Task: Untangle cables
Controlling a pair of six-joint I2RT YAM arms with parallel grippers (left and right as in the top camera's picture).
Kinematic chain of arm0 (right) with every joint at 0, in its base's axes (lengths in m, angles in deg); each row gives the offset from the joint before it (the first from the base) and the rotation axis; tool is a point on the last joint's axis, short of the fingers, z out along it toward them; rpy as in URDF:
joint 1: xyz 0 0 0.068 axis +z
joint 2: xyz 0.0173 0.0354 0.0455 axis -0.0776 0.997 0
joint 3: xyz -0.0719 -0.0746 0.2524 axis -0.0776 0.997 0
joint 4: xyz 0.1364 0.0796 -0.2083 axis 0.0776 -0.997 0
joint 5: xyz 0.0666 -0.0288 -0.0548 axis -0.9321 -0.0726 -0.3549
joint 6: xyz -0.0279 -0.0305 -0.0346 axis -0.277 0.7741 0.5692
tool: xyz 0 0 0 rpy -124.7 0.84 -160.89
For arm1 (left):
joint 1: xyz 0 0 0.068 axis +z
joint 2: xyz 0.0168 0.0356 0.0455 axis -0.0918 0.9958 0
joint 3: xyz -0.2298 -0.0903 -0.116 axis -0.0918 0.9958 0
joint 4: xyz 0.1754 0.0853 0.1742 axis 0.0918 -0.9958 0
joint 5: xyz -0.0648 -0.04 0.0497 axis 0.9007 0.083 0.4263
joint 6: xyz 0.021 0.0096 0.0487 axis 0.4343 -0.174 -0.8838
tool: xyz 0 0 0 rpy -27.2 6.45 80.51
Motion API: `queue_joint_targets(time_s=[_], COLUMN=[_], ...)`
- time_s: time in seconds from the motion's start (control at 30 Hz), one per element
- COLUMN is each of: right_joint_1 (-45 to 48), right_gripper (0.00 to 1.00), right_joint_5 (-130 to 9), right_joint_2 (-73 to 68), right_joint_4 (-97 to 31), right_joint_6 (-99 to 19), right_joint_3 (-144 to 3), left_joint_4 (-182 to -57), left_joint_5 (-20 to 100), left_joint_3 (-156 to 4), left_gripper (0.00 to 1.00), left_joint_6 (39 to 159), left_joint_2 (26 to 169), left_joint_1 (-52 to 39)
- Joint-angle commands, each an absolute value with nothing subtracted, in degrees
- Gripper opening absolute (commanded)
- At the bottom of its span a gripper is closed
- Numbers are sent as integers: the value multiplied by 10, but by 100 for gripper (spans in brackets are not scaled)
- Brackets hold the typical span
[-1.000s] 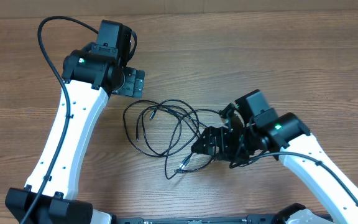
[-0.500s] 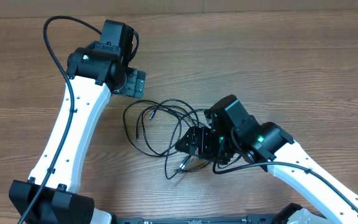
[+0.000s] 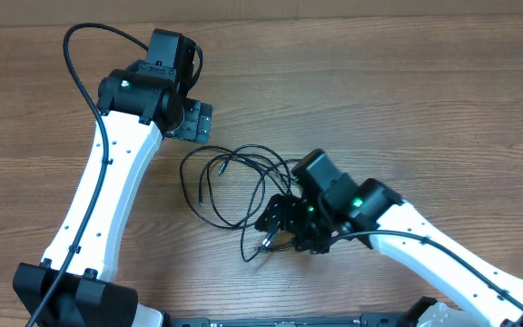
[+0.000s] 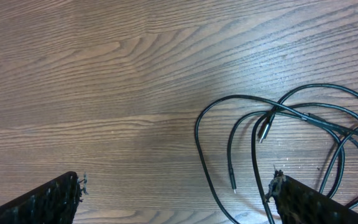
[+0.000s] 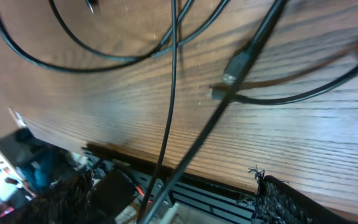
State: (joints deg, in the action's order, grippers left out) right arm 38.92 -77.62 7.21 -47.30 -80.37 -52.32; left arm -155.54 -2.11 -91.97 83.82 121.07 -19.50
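Observation:
The cables [image 3: 241, 186] are thin black cords lying in a tangle of loops at the table's middle, with small plug ends showing. My left gripper [image 3: 194, 121] hovers just beyond the tangle's far left edge. In the left wrist view it [image 4: 176, 183] is open and empty, with the cables [image 4: 278, 112] and a loose plug [image 4: 233, 183] near its right finger. My right gripper [image 3: 284, 227] is over the tangle's near right part. In the right wrist view it [image 5: 169, 177] is open, and two cords [image 5: 173, 81] with a connector [image 5: 232, 68] run between its fingers.
The wooden table [image 3: 425, 100] stretches to all sides. Its front edge and a black frame [image 5: 229, 199] below it show in the right wrist view. The left arm's thicker black cable [image 3: 75, 73] arches at the far left.
My right arm has moved left and toward the front edge, bringing its gripper over the tangle's near right part. The left arm shifted slightly and then stayed still.

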Motion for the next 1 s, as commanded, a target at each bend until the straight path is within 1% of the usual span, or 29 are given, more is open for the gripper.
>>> queue_joint_targets(time_s=[0.0, 0.07, 0.23, 0.3, 0.53, 0.7, 0.77, 0.87, 0.93, 0.97], right_joint_1=[423, 447, 478, 483, 486, 489, 489, 493, 499, 501], right_gripper=[86, 81, 73, 66, 66, 66, 64, 59, 58, 54], right_joint_5=[-759, -755, -732, -715, -662, -651, -651, -654, -654, -654], right_joint_2=[91, 95, 95, 95, 96, 114, 126, 138, 139, 139], right_joint_4=[-463, -445, -423, -424, -426, -422, -421, -421, -420, -418], right_joint_6=[-840, -861, -863, -863, -875, -891, -892, -893, -893, -893], right_joint_3=[-520, -520, -520, -520, -520, -520, -520, -520, -520, -520], left_joint_4=[-1553, -1553, -1553, -1553, -1553, -1553, -1553, -1553, -1553, -1553], left_joint_5=[-28, -28, -28, -28, -28, -28, -28, -28, -28, -28], left_joint_3=[-914, -914, -914, -914, -914, -914, -914, -914, -914, -914], left_gripper=[99, 100, 100, 100, 99, 100, 100, 100, 100, 100], left_joint_6=[829, 829, 829, 829, 829, 829, 829, 829, 829, 829], left_joint_2=[1214, 1214, 1214, 1214, 1214, 1214, 1214, 1214, 1214, 1214], left_joint_1=[-194, -194, -194, -194, -194, -194, -194, -194, -194, -194])
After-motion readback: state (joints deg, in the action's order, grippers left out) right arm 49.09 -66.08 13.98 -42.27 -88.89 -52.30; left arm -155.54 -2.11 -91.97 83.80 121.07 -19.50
